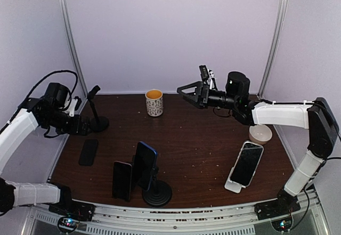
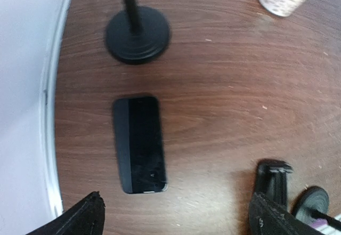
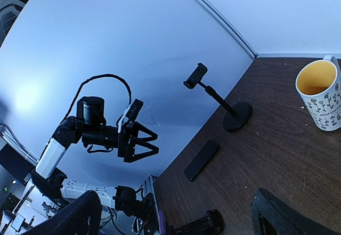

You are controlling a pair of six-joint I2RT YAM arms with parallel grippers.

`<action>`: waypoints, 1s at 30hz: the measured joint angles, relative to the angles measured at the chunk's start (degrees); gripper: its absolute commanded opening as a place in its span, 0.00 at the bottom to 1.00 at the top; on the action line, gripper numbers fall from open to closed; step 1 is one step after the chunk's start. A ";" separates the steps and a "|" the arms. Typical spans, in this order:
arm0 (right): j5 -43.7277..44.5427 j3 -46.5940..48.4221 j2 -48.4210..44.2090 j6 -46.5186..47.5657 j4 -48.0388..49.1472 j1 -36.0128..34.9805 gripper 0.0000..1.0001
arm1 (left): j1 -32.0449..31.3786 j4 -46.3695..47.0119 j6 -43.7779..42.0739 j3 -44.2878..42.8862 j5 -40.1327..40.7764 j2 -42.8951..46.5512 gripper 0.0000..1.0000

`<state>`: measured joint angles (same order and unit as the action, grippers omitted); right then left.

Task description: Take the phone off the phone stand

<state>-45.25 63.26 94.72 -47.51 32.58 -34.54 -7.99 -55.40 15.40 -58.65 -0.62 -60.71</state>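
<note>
A blue phone stands clamped in a black round-based phone stand at the front middle. Its clamp top shows in the left wrist view. Another phone leans in a white stand at the front right. My left gripper is open and empty, hovering over a flat black phone at the left; in its own view the gripper spans bare table. My right gripper is open and empty, raised at the back right of the mug; its own view faces left.
An empty black stand is at the back left, its base just beyond the flat phone. A dark phone stands upright next to the blue phone's stand. A patterned mug stands at the back middle. A white round object is at the right.
</note>
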 measured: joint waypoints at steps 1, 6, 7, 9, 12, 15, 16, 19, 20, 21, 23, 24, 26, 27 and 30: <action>0.00 0.02 0.00 0.20 -0.22 0.00 1.00 | -1.57 -0.42 0.52 -0.07 0.22 0.68 0.98; 0.00 0.02 0.00 1.05 -1.25 0.00 1.00 | -8.96 -2.27 4.02 -0.09 0.50 5.05 0.98; 0.00 0.02 0.00 1.09 -1.36 0.02 1.00 | -10.40 -2.51 4.76 -0.09 0.61 5.88 0.98; 0.00 0.02 0.00 1.14 -1.53 0.04 1.00 | -14.01 -2.71 6.34 0.13 1.09 7.32 0.98; 0.00 0.02 0.00 1.20 -1.60 0.09 1.00 | -19.34 -2.78 8.81 0.85 1.95 8.15 0.98; 0.00 0.02 0.00 1.25 -1.75 0.09 1.00 | -25.75 -2.86 12.15 2.32 3.39 7.89 0.98; 0.00 0.02 0.00 1.29 -1.88 0.09 1.00 | -28.06 -2.86 13.38 2.78 3.98 7.74 0.98; 0.00 0.02 -0.02 1.33 -2.36 0.09 1.00 | -34.97 -2.82 17.31 4.24 5.60 7.56 0.98; 0.00 0.02 -0.02 1.46 -2.47 0.09 1.00 | -36.50 -2.73 18.38 4.79 5.79 7.58 0.98; 0.00 0.02 -0.02 1.55 -2.56 0.09 1.00 | -37.94 -2.34 19.50 5.68 5.86 7.72 0.98; 0.00 0.02 -0.02 1.88 -2.73 0.09 1.00 | -40.41 -1.44 21.31 7.87 5.81 8.00 0.98; 0.00 0.02 -0.02 1.97 -2.84 0.09 1.00 | -41.83 -1.20 22.21 8.85 5.81 7.98 0.98; 0.00 0.02 -0.02 2.12 -2.86 0.09 1.00 | -44.30 -0.79 23.43 9.81 5.77 7.63 0.98; 0.00 0.02 -0.02 2.14 -2.86 0.09 1.00 | -45.51 -0.44 23.98 9.97 5.84 7.32 0.98; 0.02 0.02 -0.02 2.14 -2.86 0.09 1.00 | -48.48 1.99 25.49 10.67 5.81 6.51 0.98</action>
<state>-45.23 63.29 94.70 -45.36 29.71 -34.46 -56.47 -53.41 40.88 -47.99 5.19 -54.19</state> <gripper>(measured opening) 0.999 0.978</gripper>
